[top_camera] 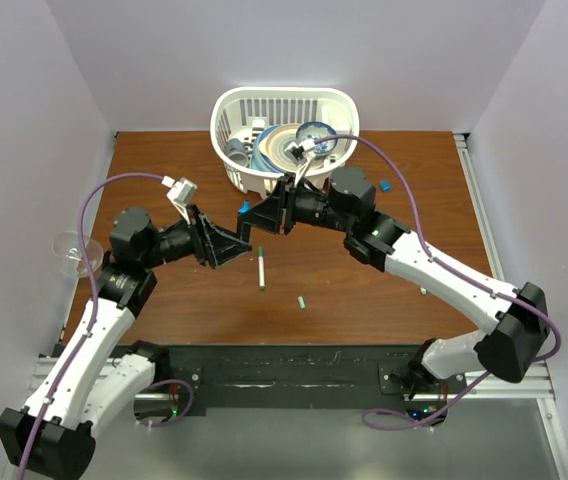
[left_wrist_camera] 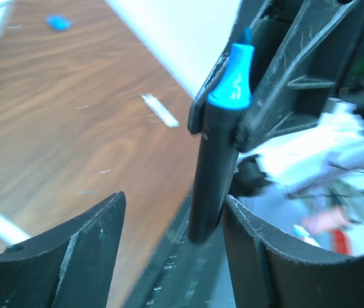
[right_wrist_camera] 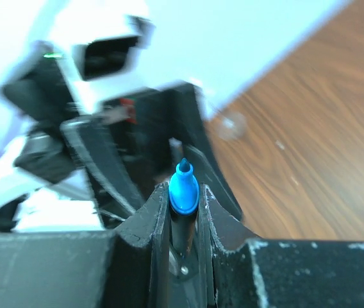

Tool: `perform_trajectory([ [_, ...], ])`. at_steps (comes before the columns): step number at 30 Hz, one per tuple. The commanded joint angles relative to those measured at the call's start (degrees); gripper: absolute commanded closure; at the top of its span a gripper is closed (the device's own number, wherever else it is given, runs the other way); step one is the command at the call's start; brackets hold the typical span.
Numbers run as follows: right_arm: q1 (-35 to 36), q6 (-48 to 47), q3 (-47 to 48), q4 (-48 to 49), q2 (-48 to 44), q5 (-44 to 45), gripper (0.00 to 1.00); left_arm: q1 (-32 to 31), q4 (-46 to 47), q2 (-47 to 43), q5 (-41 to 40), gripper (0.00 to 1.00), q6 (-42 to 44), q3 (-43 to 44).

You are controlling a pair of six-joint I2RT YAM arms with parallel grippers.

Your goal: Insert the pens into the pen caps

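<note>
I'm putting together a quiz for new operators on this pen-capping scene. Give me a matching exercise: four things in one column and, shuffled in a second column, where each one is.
Things
1. dark blue-tipped pen
2. white pen
3. green cap
4. white basket

Places
A. lying loose on the table, closest of the four to its near edge
B. at the table's far edge
C. clamped in the right gripper
D. lying mid-table, a little farther in than the cap

Pairs: 1-C, 2-D, 3-A, 4-B
</note>
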Motion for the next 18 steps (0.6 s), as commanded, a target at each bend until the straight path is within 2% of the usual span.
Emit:
perform_trajectory([
  [1,0.35,1.94,-1.05,10.91,-0.78,-8.01,1.00,-0.09,13.36,-0.43,10.93,0.36,-10.54,1.00],
  [9,0.35,2.03,-1.92,10.38,-2.71,-9.50,1.00,-0.18,20.92,-1.57,13.04,0.53,-17.75,-0.93],
  [14,0.44,2.56,-4.47,11.26,-4.03,-8.98,1.00,-0.09,26.63,-2.01,13.49,0.79,-21.71,-4.35],
  [18,0.44,2.56,-5.53,12.49,-4.73,-8.19,1.00,-0.09,28.84,-1.92,13.75,0.83,-22.94,-5.67],
])
